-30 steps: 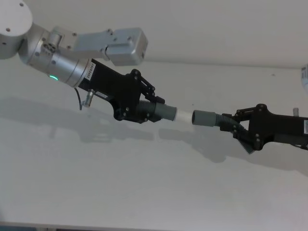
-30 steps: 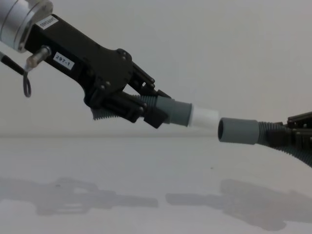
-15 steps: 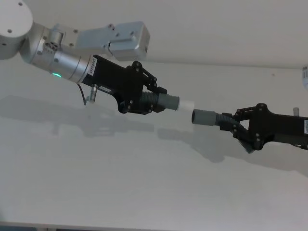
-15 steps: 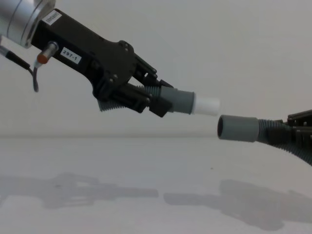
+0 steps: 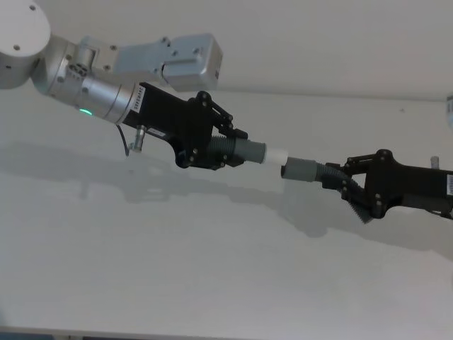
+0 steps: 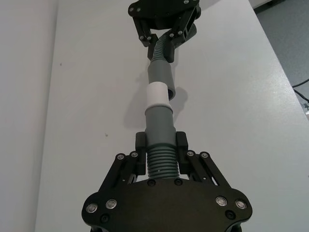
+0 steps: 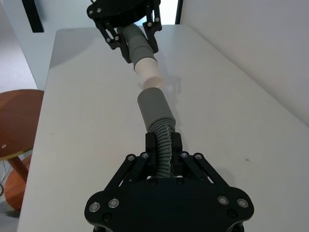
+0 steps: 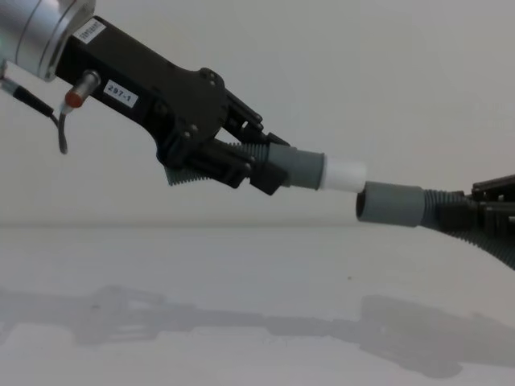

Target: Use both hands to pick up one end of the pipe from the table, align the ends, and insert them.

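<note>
— What are the grippers holding above the table [image 5: 212, 269]?
— The left gripper [image 5: 225, 147] clamps one corrugated hose piece [image 8: 265, 154]; the right gripper [image 5: 348, 185] clamps the other [image 8: 455, 215].
— And the ends?
— The white tube [image 8: 343, 175] meets the grey cuff [image 8: 392, 204] mouth.

Right gripper [image 8: 500, 217] runs off the chest view's edge; I see just its front part. Its hose [image 8: 463, 219] disappears between the fingers. I can't tell whether the white tube [image 8: 344, 175] has entered the grey cuff [image 8: 392, 205].
</note>
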{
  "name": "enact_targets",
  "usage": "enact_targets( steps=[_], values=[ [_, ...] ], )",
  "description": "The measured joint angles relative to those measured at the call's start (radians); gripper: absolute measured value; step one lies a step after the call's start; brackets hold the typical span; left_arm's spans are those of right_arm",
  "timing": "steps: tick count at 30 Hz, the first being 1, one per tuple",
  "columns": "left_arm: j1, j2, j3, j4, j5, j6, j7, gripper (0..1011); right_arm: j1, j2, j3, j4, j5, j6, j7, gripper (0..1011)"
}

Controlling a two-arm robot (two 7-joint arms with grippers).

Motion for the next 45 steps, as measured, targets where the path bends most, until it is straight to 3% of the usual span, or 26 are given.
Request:
enact_targets(
  steps=[45],
  values=[
    [0.011,0.028,-0.014,-0.033,0.006,0.015,0.019,348,0.012,-0.013,0.0,0.008,0.01,-0.004,-0.001,175]
  ],
)
